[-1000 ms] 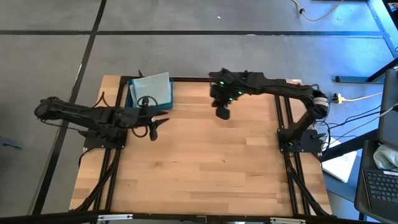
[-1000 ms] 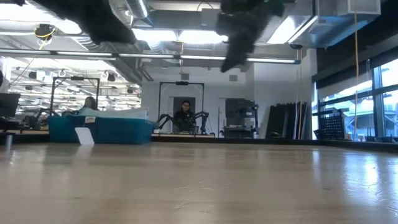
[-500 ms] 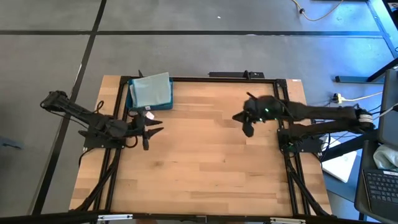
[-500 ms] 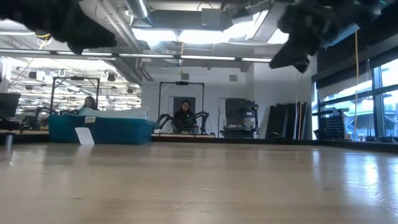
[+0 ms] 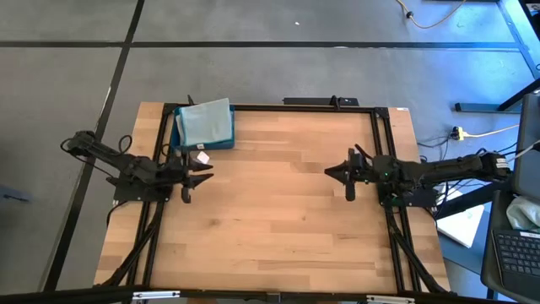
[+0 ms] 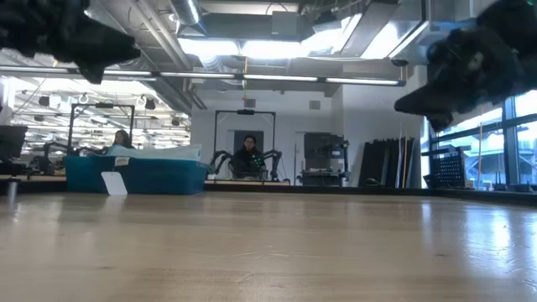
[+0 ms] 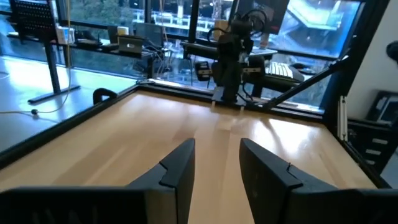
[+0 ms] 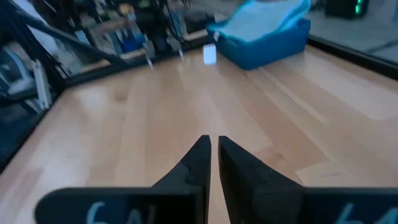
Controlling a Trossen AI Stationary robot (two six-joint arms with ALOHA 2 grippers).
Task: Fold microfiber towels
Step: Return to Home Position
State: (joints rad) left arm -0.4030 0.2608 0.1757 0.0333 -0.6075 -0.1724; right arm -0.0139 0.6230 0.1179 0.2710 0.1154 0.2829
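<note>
Overhead, you see both arms drawn in at opposite side edges of the worktop (image 5: 278, 211), facing each other across bare wood. The left gripper (image 7: 216, 149) is raised high at the left edge; its fingers (image 7: 180, 171) stand apart with a clear gap between them and hold nothing. The right gripper (image 8: 214, 144) sits at the right edge; its fingers (image 8: 198, 163) are drawn together to a thin slit, also empty.

The microfiber towels (image 5: 205, 121) lie stacked in the dark blue tray (image 5: 176, 131) at the far left corner of the worktop, well apart from the right gripper. You can make out only the uppermost cloth, a pale blue one, which covers most of the tray and rises just above its rim in the low view. A small white tag (image 5: 202, 157) shows at the tray's near side. In the low view, a person (image 6: 249, 157) is seated in the room behind the worktop.
</note>
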